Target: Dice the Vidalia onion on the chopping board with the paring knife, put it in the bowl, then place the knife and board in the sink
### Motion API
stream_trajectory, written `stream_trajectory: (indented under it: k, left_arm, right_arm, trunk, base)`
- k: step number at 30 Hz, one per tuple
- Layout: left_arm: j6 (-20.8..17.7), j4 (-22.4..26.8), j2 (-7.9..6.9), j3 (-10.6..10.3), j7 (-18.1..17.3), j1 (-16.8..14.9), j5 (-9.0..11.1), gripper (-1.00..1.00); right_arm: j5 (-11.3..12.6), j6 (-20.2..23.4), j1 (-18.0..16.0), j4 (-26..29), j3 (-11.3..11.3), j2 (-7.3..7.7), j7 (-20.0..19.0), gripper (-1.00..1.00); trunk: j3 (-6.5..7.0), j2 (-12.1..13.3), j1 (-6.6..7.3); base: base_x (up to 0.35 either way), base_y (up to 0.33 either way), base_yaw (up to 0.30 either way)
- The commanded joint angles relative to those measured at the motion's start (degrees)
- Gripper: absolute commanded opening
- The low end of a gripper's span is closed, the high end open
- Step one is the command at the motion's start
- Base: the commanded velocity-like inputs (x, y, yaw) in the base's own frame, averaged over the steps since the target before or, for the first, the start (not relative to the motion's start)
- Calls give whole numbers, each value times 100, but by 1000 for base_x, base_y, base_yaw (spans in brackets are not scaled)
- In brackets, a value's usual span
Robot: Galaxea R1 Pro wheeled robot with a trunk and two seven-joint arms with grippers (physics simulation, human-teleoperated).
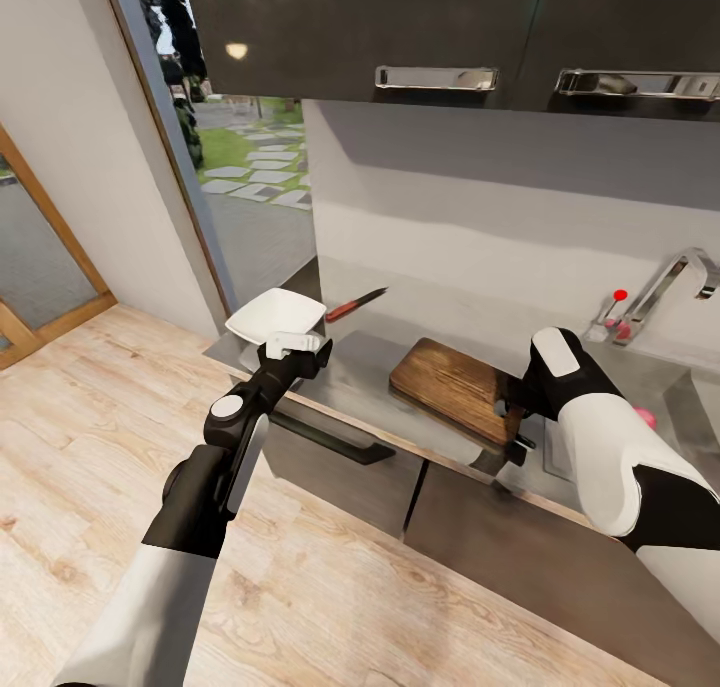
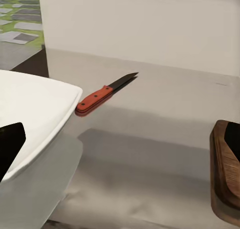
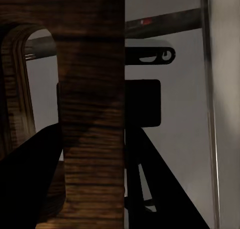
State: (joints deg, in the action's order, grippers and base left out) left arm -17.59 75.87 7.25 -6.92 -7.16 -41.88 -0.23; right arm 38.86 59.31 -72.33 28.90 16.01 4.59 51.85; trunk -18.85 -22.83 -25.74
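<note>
Dark brown wooden chopping board [image 1: 452, 387], tilted on the grey metallic countertop [image 1: 370, 362] near the steel sink [image 1: 690, 407], is clamped at its handle end by the right gripper [image 1: 515, 407]; shifting it slightly left on the countertop is judged next; left gripper [image 1: 293, 344] opening undeterminable.

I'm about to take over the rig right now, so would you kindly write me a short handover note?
Right gripper: shut on the chopping board at its handle end, the board tilted above the countertop.
Left gripper: at the bowl's near rim; grip unclear.
Paring knife lies on the countertop to the right of the bowl.
Sink is to the right, under the faucet.
No onion visible on the board.
Left: take the onion from the sink, dice it, put it into the bowl, then board and knife into the sink.
</note>
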Motion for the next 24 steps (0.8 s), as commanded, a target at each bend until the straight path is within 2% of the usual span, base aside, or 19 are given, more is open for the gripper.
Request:
stream_trajectory:
  k: [1, 3, 4, 24]
  left_arm:
    - [-34, 7, 3, 6, -23, -5, -3, 100]
    - [-34, 7, 4, 6, -23, -5, -3, 100]
    - [-34, 7, 4, 5, -23, -5, -3, 100]
    - [-34, 7, 5, 6, -23, -5, -3, 100]
  right_arm:
    - [97, 63, -1, -33, -2, -2, 62, -100]
    - [97, 63, -1, -33, -2, -2, 62, -100]
    - [96, 63, -1, -33, -2, -2, 62, 100]
    - [104, 63, -1, 1, -55, 0, 62, 100]
  trunk:
    - [-11, -9, -4]
    - [-11, -9, -4]
    - [-11, -9, -4]
    - [5, -9, -4]
  base:
    - [0, 0, 0]
    - [0, 0, 0]
    - [0, 0, 0]
    - [0, 0, 0]
